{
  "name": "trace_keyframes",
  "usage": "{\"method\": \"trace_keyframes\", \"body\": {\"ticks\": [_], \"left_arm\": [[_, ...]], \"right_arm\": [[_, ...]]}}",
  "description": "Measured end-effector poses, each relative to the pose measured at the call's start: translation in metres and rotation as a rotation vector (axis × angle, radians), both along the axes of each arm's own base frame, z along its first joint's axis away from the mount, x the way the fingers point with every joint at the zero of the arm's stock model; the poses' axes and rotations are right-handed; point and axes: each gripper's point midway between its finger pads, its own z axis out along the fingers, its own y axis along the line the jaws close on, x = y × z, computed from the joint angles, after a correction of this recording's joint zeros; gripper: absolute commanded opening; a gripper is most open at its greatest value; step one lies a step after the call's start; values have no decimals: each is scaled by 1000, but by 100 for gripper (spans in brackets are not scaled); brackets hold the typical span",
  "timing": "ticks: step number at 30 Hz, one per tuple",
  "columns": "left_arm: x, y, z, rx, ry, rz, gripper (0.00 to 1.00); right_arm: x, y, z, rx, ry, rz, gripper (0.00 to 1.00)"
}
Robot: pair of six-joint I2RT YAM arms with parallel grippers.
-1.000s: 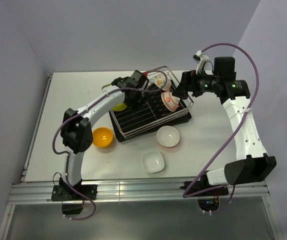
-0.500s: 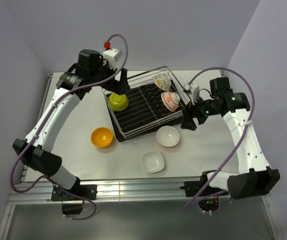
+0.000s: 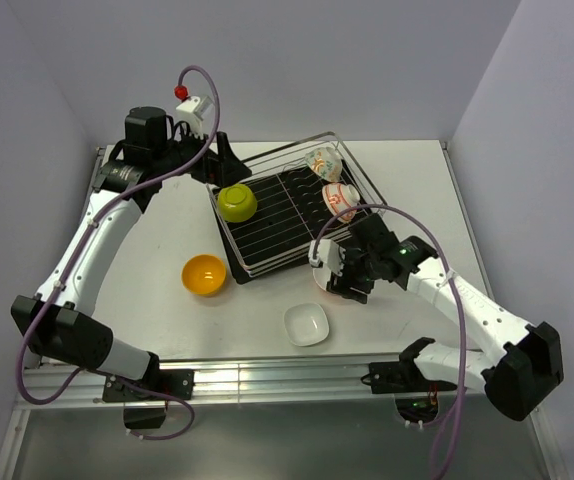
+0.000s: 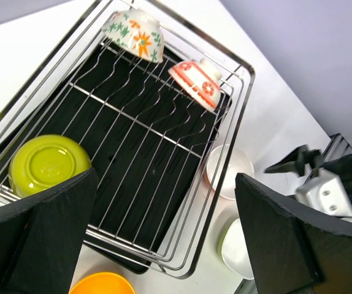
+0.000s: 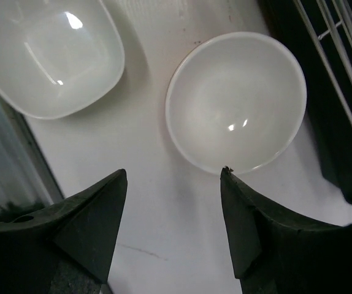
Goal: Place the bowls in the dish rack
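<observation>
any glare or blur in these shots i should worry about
Right wrist view: small bright glints on the round white bowl and the squarish white bowl, rims readable; the right tool's fingers are dark and soft. Left wrist view: dish rack sharp, the left tool's fingers near-black silhouettes. Top external view: even light, soft shadows, no blur.

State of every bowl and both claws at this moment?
lime green bowl: in dish rack, upside down
leaf-print bowl: in rack, tipped sideways
red-patterned bowl: in rack, tipped sideways
orange bowl: on table, upright
round white bowl: on table, upright
squarish white bowl: on table, upright
left claw: open, empty
right claw: open, empty
</observation>
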Motion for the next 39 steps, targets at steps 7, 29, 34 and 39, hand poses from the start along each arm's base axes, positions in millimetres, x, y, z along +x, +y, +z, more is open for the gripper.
{"method": "trace_keyframes", "body": {"ticks": [7, 29, 34, 39], "left_arm": [[-2, -2, 10, -23, -27, -10, 99], [-2, 2, -3, -18, 1, -8, 100], [-4, 2, -1, -23, -2, -17, 100], [-8, 2, 2, -28, -12, -23, 99]], "right_arm": [[14, 13, -32, -66, -84, 138, 68], [17, 16, -88, -182, -34, 228, 27], [16, 19, -85, -164, -35, 224, 8], [7, 20, -76, -127, -21, 213, 0]]}}
